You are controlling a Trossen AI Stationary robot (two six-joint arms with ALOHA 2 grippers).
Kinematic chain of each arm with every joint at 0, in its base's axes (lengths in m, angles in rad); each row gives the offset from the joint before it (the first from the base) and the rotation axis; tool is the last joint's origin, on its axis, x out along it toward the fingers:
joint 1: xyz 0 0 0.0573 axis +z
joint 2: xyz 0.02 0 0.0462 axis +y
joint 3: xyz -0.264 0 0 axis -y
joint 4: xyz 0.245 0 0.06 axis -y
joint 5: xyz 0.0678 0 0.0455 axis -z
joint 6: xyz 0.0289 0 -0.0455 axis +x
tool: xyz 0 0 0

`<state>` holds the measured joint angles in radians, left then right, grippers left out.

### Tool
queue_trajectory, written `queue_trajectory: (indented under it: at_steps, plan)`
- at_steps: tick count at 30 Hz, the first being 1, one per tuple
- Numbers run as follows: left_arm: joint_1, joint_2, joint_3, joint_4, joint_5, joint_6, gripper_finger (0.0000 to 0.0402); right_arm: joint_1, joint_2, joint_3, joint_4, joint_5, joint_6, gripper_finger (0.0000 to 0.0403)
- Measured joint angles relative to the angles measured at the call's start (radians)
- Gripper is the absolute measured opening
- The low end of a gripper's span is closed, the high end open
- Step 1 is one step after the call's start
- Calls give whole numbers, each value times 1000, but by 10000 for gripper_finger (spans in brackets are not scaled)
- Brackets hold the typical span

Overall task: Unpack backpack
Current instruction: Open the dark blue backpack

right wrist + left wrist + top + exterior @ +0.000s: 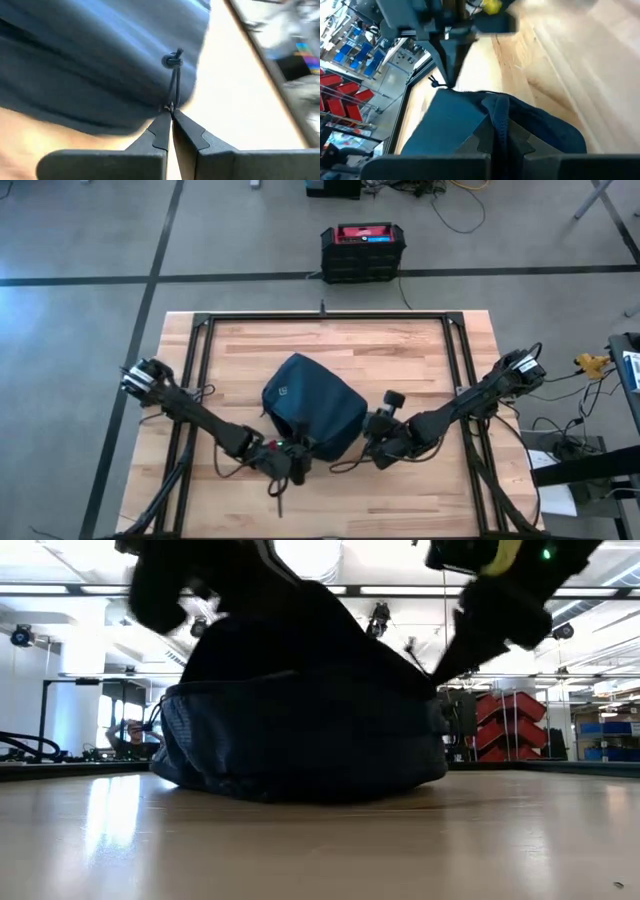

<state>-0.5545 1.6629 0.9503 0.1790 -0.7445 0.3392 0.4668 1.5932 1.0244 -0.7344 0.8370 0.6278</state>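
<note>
With the backpack [312,415] lying mid-counter [400,345], the right end effector [171,116] pinches its zipper cord [174,82] while the left end effector [499,145] clamps a fabric fold, so the right should draw steadily along the zipper line against that anchor.

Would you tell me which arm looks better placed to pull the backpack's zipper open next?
Right, probably. The right pincer is shut on the zipper pull cord at the backpack edge. The left pincer is clamped on a fold of the fabric, seemingly bracing the bag.
</note>
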Motion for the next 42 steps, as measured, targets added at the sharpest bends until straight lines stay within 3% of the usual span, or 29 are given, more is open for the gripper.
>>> queue_trajectory:
  at_steps: [4,9,13,16,20,25,28,35,42]
  plan:
    - [-12,-120,-96,3,-37,-53,0,-9,0,-24,-122,46,92,0]
    - [60,-307,-312,135,-48,-141,0,7,4,-34,-36,23,121,0]
    - [173,-404,-477,401,122,-98,0,29,20,-34,161,-18,1,0]
    - [268,-470,-550,513,247,-66,0,43,25,-33,242,-71,-83,0]
    - [334,-580,-582,523,424,-71,0,68,1,-29,232,-74,-157,0]
    - [308,-653,-594,517,530,-87,0,70,-17,-28,223,-50,-272,4]
    - [280,-669,-600,517,531,-90,0,35,-10,-28,283,-85,-356,30]
    - [256,-661,-600,517,522,-95,0,-20,15,-32,534,-264,-463,136]
    - [256,-666,-601,514,519,-92,0,-40,105,-32,656,-321,-349,172]
